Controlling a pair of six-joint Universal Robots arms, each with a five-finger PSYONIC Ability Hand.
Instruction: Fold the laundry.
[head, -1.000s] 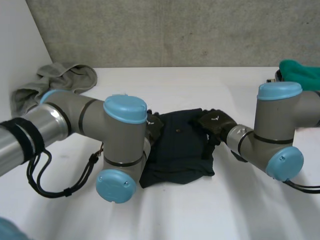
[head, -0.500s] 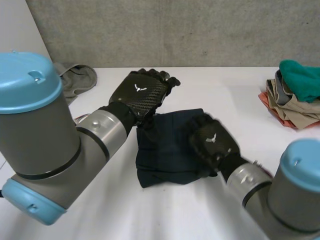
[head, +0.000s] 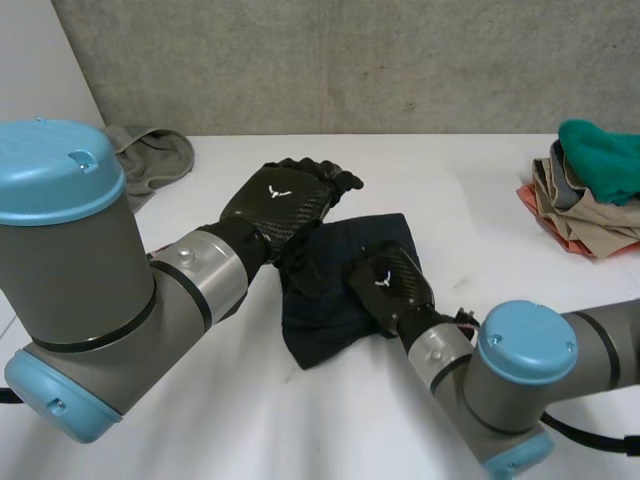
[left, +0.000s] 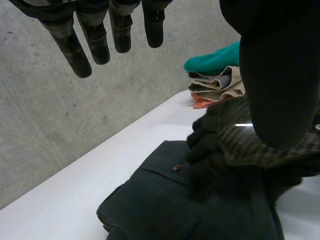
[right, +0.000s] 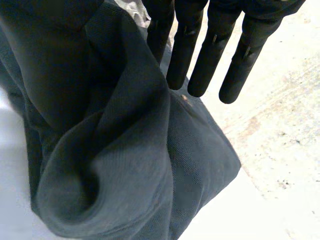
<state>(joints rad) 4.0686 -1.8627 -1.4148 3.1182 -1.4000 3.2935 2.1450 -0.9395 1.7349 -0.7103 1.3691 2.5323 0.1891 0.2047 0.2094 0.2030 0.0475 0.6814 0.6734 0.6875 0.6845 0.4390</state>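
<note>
the dark navy garment (head: 318, 325) is lying bunched in the middle of the white table (head: 460, 180). the right hand (head: 392, 285) is resting on it and is pinching a raised fold of cloth between its thumb and straight fingers (right: 200, 60). the left hand (head: 280, 200) is hovering over the garment's far left corner, with its fingers (left: 95, 40) straight and holding nothing. each hand's back is carrying a small white winged mark (head: 276, 190). a button (left: 176, 167) is showing on the garment beside the right hand's fingertips. a pile of clothes (head: 585, 200) and a grey cloth (head: 150, 155) are lying well apart, at opposite sides of the table.

Matt dark cloth (head: 320, 322), rough concrete wall (head: 400, 60)
</note>
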